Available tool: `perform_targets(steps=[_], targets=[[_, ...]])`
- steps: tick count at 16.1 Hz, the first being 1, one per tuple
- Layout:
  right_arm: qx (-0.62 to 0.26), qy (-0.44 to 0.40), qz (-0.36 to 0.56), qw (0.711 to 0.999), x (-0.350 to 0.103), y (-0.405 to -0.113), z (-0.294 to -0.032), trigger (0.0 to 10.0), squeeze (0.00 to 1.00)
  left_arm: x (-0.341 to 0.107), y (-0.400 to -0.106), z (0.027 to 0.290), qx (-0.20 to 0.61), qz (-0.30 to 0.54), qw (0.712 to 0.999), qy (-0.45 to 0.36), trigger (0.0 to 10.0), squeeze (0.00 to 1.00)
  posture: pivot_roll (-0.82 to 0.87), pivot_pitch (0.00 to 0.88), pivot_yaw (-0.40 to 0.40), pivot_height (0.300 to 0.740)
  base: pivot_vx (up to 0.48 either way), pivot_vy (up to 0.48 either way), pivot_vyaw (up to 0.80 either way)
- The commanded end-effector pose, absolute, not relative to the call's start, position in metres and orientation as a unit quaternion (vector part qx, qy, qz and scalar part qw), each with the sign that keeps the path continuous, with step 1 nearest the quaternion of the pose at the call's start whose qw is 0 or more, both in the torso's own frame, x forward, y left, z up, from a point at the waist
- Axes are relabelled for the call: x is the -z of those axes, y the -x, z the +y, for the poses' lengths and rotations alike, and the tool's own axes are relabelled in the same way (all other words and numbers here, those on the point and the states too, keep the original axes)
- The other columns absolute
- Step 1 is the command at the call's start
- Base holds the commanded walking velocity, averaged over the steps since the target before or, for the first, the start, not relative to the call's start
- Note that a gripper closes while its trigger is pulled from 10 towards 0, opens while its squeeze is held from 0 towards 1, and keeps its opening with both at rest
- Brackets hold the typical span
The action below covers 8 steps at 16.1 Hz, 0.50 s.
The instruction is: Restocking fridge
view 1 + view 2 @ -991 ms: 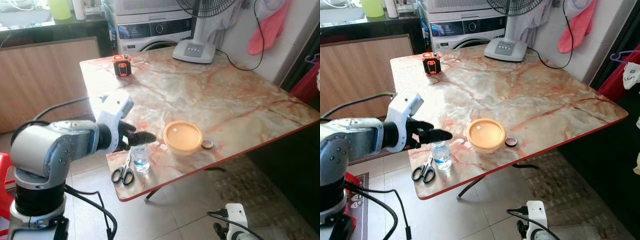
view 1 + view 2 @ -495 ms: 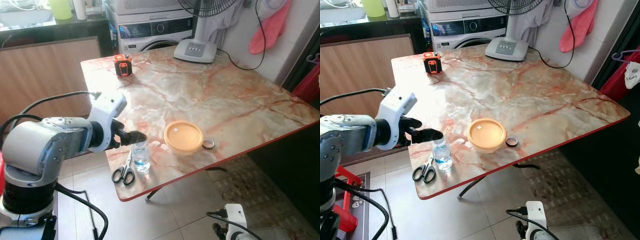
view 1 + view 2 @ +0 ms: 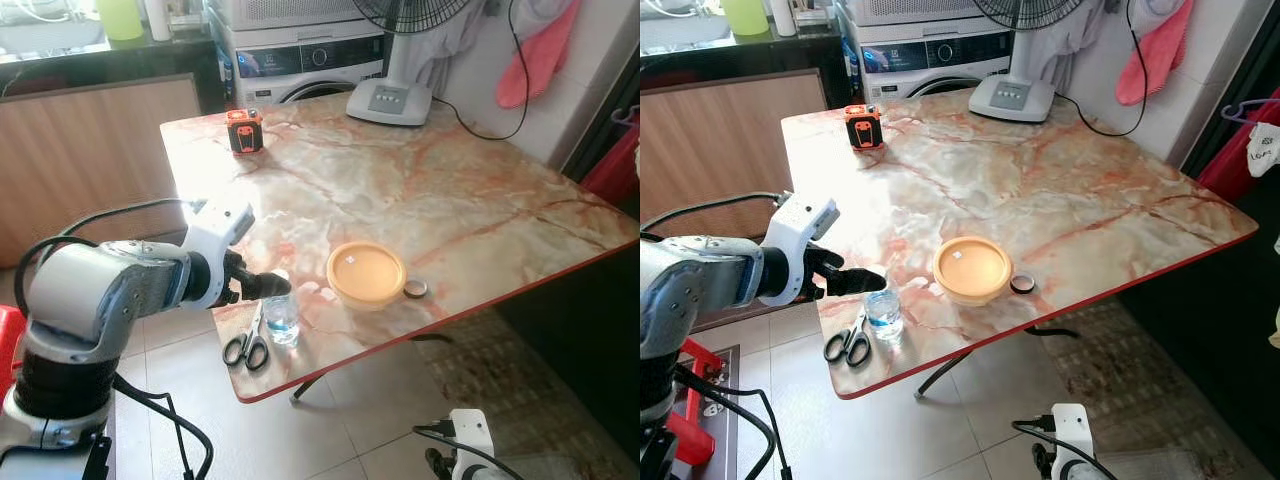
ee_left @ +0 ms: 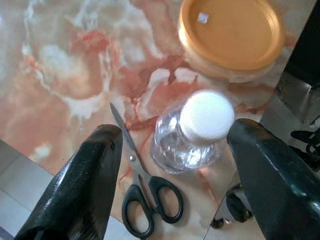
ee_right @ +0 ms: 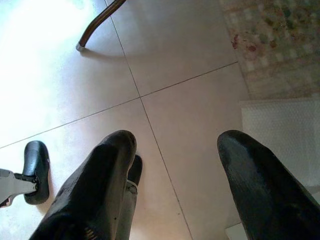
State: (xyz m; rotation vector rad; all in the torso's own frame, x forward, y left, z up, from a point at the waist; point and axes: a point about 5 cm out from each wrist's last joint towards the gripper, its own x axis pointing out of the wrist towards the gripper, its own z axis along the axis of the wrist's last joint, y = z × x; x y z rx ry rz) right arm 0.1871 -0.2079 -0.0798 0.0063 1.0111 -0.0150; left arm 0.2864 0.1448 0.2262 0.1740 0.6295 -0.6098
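Left wrist view: water bottle upright, cap up, between spread left gripper fingers.

left arm reaching forward from left side, elbow bent, silver forearm pointing toward centre; left gripper hanging above table edge, black fingers spread wide apart, nothing pinched between them, pointing down and forward; right arm hanging idle down low, just white wrist bit poking into bottom of head view; right gripper aiming down at a slant, fingers gaping wide too, gripping nothing
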Motion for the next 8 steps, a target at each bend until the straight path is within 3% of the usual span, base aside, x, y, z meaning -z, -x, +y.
perform_targets(steps=[1, 8], targets=[[0.009, -0.005, 0.488, 0.873, 0.081, -0.185, -0.208, 10.0, 0.00, -0.231, -0.290, 0.145, 0.299, 0.299, 0.902, -0.090, 10.0, 0.00, 0.06, 0.005, -0.034, 0.740, 0.000, 0.000, 0.00], [-0.002, 0.009, 0.490, 0.872, 0.080, -0.186, -0.208, 10.0, 0.00, -0.234, -0.301, 0.135, 0.338, 0.286, 0.892, -0.088, 10.0, 0.00, 0.05, 0.011, -0.032, 0.740, 0.000, 0.000, 0.00]])
